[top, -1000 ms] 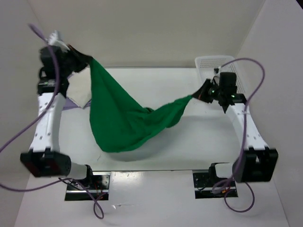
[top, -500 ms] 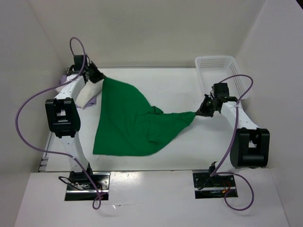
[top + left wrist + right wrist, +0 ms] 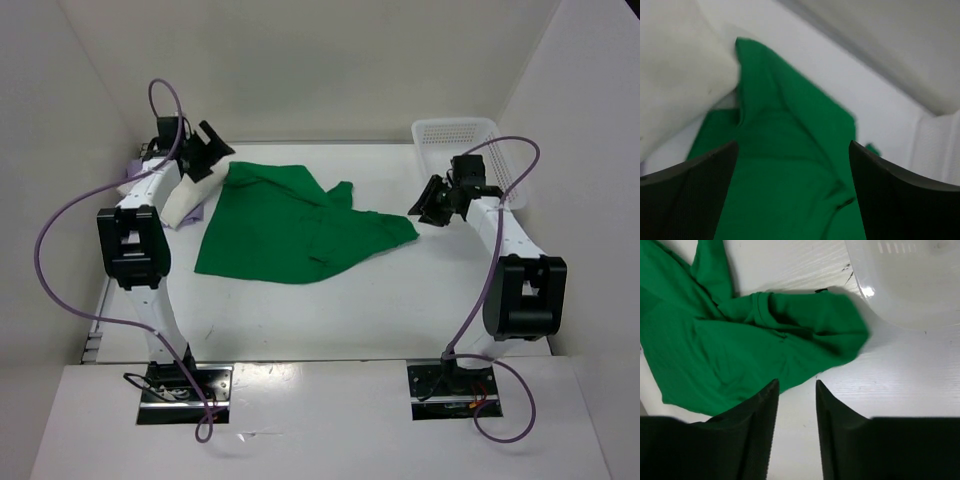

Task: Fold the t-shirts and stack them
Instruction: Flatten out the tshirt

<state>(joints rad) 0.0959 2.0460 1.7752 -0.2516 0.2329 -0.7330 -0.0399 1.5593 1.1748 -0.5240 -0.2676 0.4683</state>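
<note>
you see the green shirt [image 3: 290,235] lying wrinkled on the table [image 3: 400,290]; the left gripper [image 3: 213,155] and the right gripper [image 3: 421,206] hover at its ends, both spread and empty.

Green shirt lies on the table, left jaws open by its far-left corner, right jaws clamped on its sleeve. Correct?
No. The right jaws are open and hold nothing: the right wrist view shows bare table between them, with the green shirt lying loose ahead of them. The rest stands.
</note>
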